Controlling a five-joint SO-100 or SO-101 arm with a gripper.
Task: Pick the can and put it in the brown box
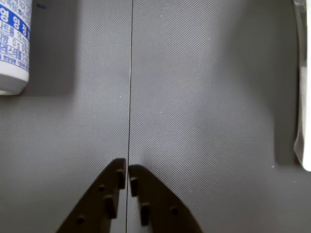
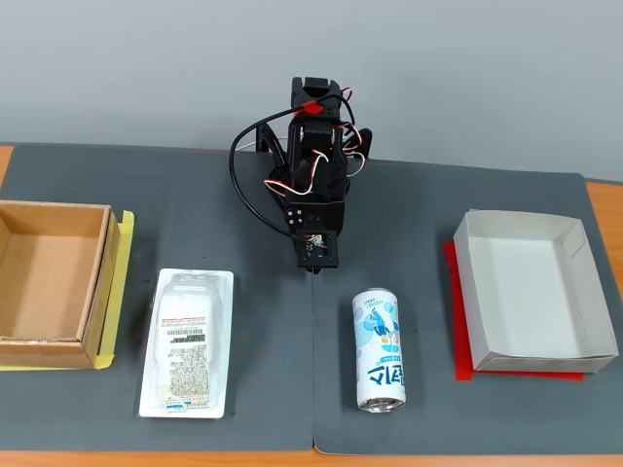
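The can [image 2: 380, 350] lies on its side on the dark mat, silver end toward the front edge, right of centre in the fixed view. In the wrist view only its white, blue-lettered end [image 1: 13, 46] shows at the top left. The brown box [image 2: 51, 282] stands at the far left, with nothing inside. My gripper [image 2: 313, 269] hangs over the mat's middle seam, behind and left of the can, apart from it. In the wrist view the gripper [image 1: 127, 171] is shut, with nothing between its fingers.
A flat white plastic-wrapped package [image 2: 190, 342] with a barcode label lies between the brown box and the seam; its edge [image 1: 303, 97] shows at the wrist view's right. A white paper box [image 2: 584, 292] sits on a red sheet at the far right.
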